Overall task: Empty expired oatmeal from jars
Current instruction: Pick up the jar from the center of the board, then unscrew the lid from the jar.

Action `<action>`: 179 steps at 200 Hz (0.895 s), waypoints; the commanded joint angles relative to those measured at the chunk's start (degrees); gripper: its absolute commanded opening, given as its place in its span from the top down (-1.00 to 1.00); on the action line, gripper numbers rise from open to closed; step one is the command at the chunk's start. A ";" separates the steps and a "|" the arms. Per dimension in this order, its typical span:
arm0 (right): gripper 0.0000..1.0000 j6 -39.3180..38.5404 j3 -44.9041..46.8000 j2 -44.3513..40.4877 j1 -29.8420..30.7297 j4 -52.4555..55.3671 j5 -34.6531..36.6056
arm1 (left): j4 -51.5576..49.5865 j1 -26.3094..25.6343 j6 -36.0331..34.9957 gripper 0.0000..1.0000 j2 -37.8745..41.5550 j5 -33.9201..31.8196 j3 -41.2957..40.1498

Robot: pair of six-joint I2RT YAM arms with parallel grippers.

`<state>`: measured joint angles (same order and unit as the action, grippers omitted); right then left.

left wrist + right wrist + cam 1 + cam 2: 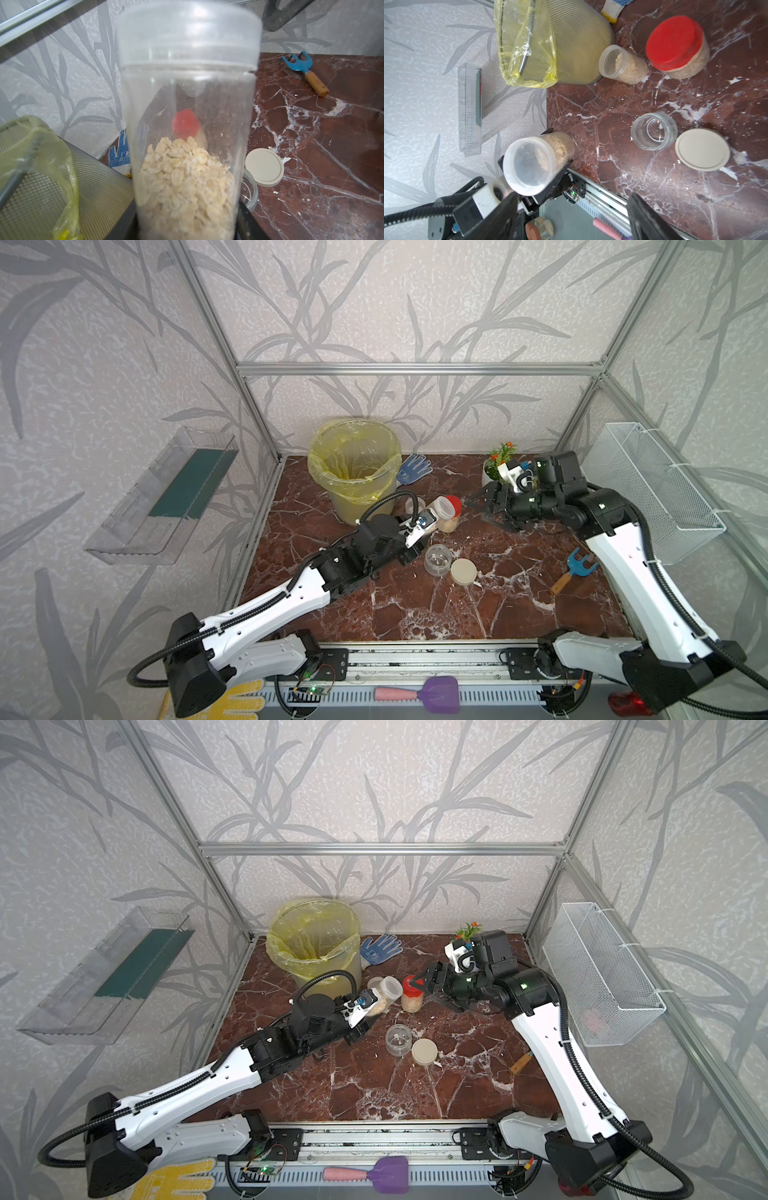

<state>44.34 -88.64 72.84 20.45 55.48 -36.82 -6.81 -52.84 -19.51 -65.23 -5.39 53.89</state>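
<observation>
My left gripper is shut on the base of a slim clear jar with a clear lid; it is tilted above the table and over half full of pale oatmeal. That jar shows in both top views and in the right wrist view. A second slim jar with oatmeal stands by the bucket. To its right is a red-capped jar with oatmeal. A squat glass jar stands empty, its beige lid beside it. My right gripper is open, just right of the red cap.
A bucket with a yellow liner stands at the back left, a blue-dotted glove beside it. A white flower pot is at the back right. A blue hand rake lies at the right. A wire basket hangs on the right wall.
</observation>
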 commanded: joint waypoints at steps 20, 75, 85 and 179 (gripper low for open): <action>-0.65 -1.37 -8.50 5.42 2.14 7.37 -3.26 | -1.41 -2.13 -6.93 1.00 -3.26 -5.73 3.41; -0.65 -5.46 -13.04 9.58 5.96 12.30 2.46 | -0.96 -3.05 -7.57 1.00 -3.84 -6.02 4.29; -0.65 -6.65 -13.70 9.94 6.31 13.73 4.07 | -0.90 -3.10 -7.56 1.00 -3.89 -6.20 4.32; -0.53 -7.04 -11.60 11.10 7.49 11.38 1.28 | -0.55 -3.77 -7.31 1.00 -3.36 -5.69 4.21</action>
<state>38.81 -100.53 83.26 27.49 66.67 -34.57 -8.97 -56.31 -25.56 -69.28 -10.90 56.21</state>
